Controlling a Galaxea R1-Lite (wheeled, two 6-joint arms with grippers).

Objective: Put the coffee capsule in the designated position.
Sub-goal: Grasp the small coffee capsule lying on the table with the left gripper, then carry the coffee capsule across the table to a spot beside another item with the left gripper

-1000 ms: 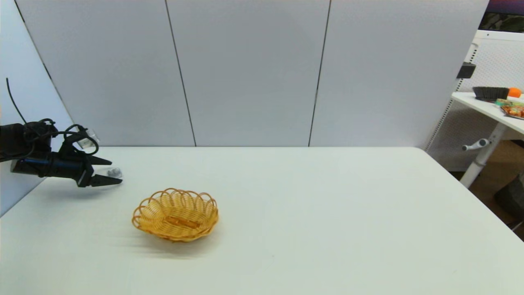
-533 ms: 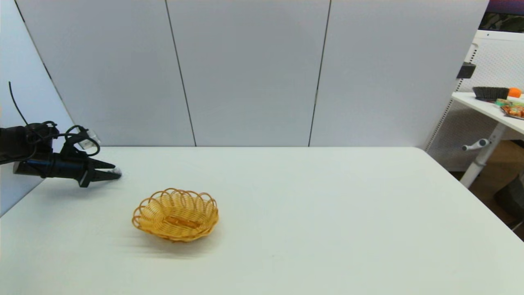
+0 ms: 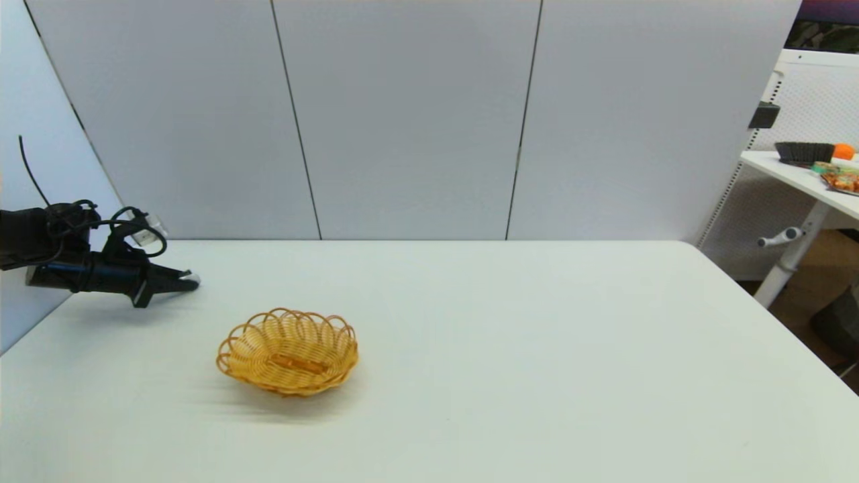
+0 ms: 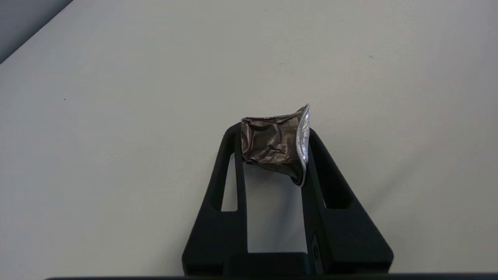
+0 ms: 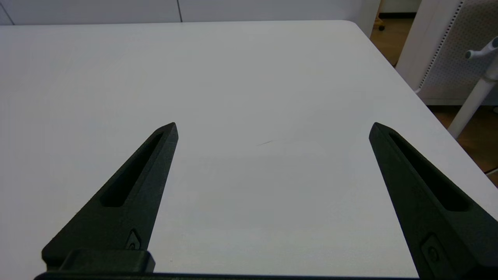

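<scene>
At the table's far left, my left gripper [image 3: 190, 280] is shut on the coffee capsule [image 3: 192, 276], a small shiny silver piece showing at the fingertips. In the left wrist view the capsule [image 4: 274, 143] looks crumpled and brownish-silver with a bright rim, pinched between the two black fingers [image 4: 233, 155] of my left gripper [image 4: 272, 149] above the white table. The wicker basket [image 3: 287, 350] stands to the right of and nearer than the gripper, and holds nothing that I can see. My right gripper [image 5: 272, 128] is open over bare table and is out of the head view.
The white table [image 3: 537, 349] stretches wide to the right of the basket. Grey wall panels stand behind it. A side table [image 3: 805, 174] with a dark bowl and snacks stands off to the far right.
The left gripper's fingers have closed on the capsule, which lay between open fingers a second ago. The arm has barely moved.
</scene>
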